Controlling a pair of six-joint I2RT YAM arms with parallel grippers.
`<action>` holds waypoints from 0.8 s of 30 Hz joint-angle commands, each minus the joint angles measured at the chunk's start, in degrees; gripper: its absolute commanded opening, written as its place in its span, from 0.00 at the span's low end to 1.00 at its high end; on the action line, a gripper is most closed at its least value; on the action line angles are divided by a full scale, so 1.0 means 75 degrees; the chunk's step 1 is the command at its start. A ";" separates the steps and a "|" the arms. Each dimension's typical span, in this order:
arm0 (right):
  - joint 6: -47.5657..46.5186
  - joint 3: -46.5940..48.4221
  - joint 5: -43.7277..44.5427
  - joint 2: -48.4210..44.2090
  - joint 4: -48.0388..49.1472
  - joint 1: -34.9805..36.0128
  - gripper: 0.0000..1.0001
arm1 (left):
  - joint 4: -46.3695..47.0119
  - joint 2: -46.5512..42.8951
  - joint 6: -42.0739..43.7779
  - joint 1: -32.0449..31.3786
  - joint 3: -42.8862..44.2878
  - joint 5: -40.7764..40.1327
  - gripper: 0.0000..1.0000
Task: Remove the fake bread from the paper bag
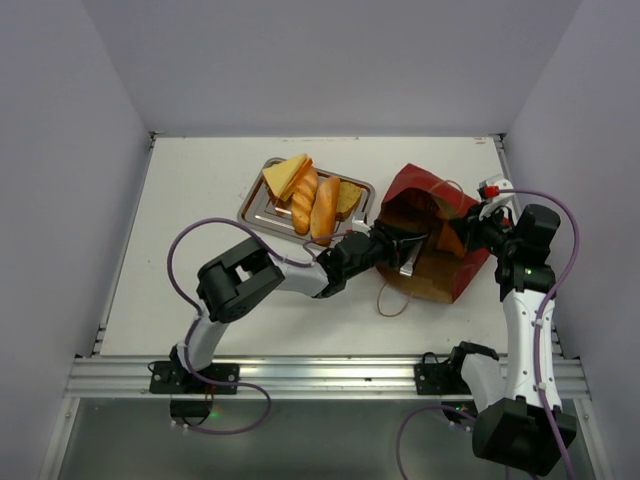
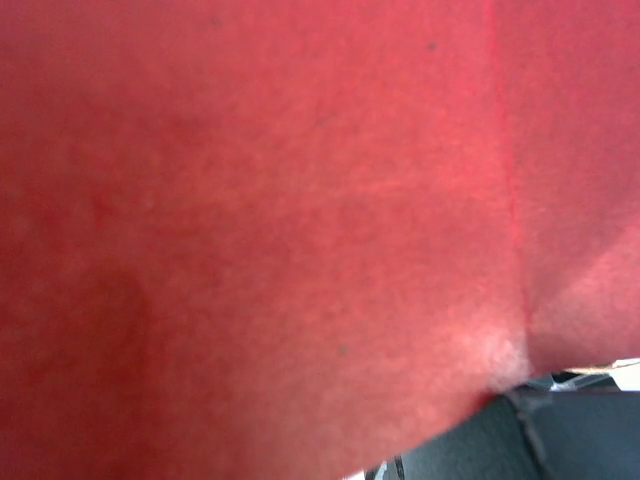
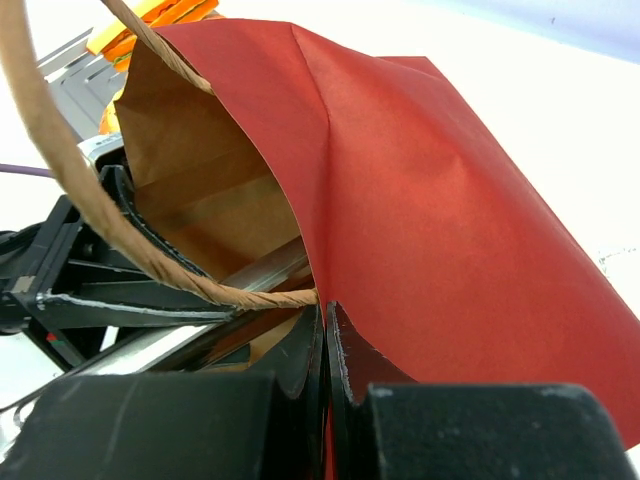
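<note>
The dark-red paper bag (image 1: 420,188) lies on its side right of centre, its mouth facing left. My left gripper (image 1: 408,250) reaches inside the mouth, jaws apart and empty. Red paper (image 2: 300,200) fills the left wrist view and hides the fingers. An orange piece of fake bread (image 1: 450,241) shows deep in the bag. My right gripper (image 1: 468,228) is shut on the bag's rim (image 3: 450,200); its jaws (image 3: 327,320) pinch the paper edge beside a twine handle (image 3: 60,170). Several golden breads (image 1: 323,208) lie on the steel tray (image 1: 258,195).
The tray stands just left of the bag's mouth, close to my left forearm. A second twine handle (image 1: 392,300) loops onto the table in front of the bag. White walls close the table on three sides.
</note>
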 commanded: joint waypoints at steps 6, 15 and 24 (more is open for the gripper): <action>-0.0034 0.0001 -0.0308 -0.0043 0.0164 -0.0004 0.02 | 0.0421 0.0277 -0.0181 0.0139 0.0496 0.0048 0.43; -0.0034 -0.0011 -0.0215 -0.0090 0.0164 -0.0016 0.02 | 0.0538 -0.0285 0.0228 0.0198 0.0088 0.0317 0.00; -0.0034 -0.0023 -0.0062 -0.0113 0.0211 -0.0016 0.02 | 0.0455 -0.1656 0.0850 0.0198 -0.1178 0.0364 0.00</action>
